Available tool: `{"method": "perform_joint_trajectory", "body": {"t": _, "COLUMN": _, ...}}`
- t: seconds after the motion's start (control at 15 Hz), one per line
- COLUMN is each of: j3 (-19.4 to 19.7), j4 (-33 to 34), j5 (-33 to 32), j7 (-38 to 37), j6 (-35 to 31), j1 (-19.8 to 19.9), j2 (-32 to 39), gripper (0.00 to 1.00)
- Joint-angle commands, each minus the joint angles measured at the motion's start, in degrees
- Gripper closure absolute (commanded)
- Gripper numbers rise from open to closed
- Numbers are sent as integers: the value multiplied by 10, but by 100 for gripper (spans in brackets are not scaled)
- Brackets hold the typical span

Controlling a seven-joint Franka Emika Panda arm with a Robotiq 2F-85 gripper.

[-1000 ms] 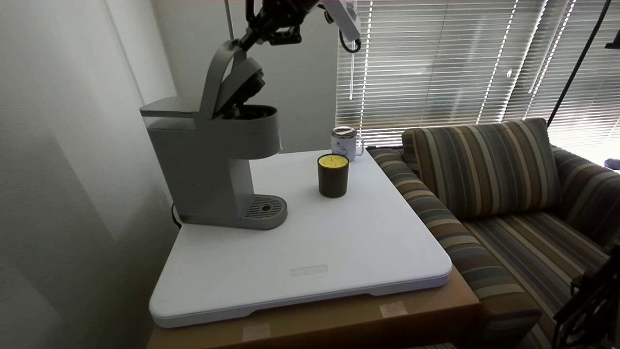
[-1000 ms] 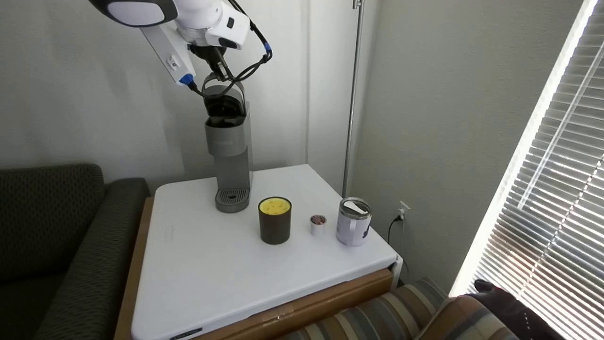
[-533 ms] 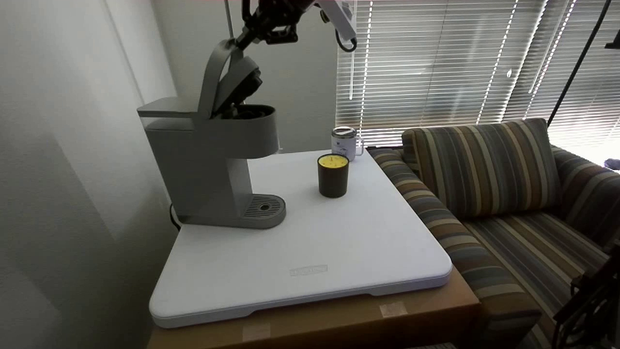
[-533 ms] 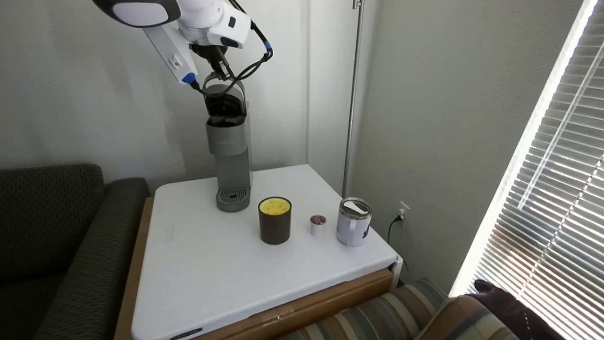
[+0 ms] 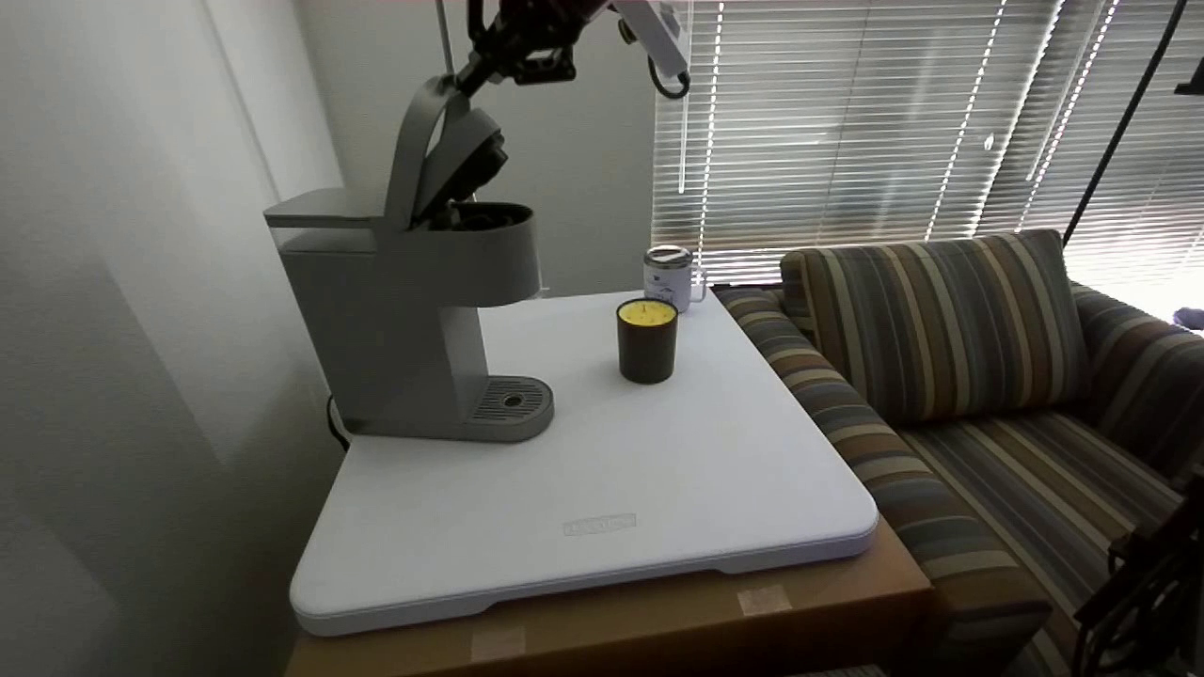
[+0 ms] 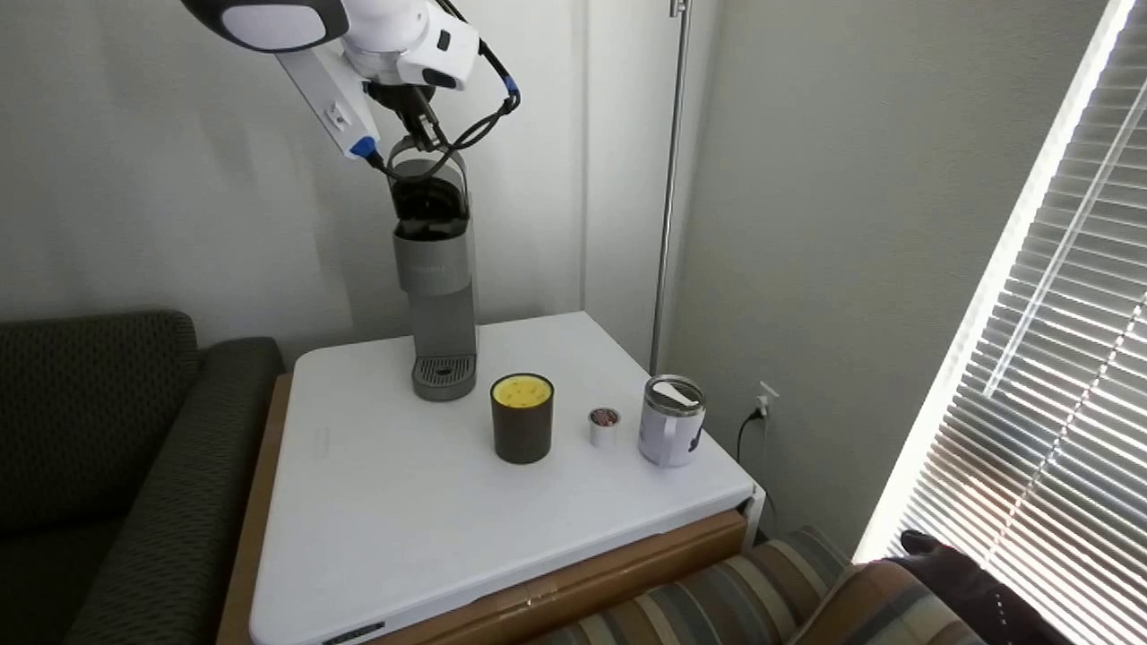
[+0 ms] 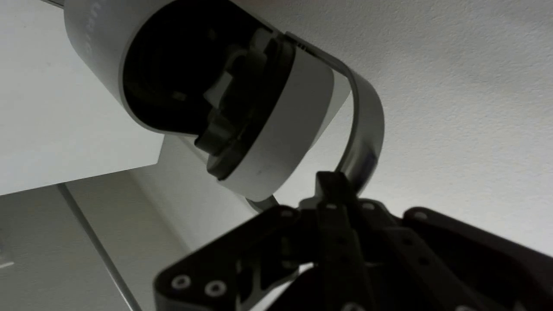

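Blinds (image 5: 847,122) overlook the tabletop (image 5: 696,470), the closed, empty hand (image 7: 336,182) at the coffee maker's handle (image 7: 370,116).

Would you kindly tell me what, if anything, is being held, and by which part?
Nothing appears held: the jaws are shut together, right by the raised handle of the coffee maker.

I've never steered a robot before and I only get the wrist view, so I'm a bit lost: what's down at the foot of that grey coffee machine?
Observer: In both exterior views, the coffee machine has a slotted drip tray with a rounded front at its foot.
Visitor: Oh, nice! And what stands nearest to that, please?
Observer: A dark jar with yellow filling, upright on the white table and apart from the machine; both exterior views show it.
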State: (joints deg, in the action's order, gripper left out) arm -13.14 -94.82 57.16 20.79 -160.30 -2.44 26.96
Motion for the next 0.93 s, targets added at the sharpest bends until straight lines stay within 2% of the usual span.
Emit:
{"method": "perform_joint_trajectory", "body": {"t": 0.0, "j3": 4, "j4": -5, "j5": 1, "j7": -3, "j6": 1, "j1": 4, "j2": -4, "gripper": 100}}
{"method": "perform_joint_trajectory", "body": {"t": 0.87, "j3": -3, "j4": -47, "j5": 29, "j7": 15, "j6": -29, "j1": 21, "j2": -45, "gripper": 100}}
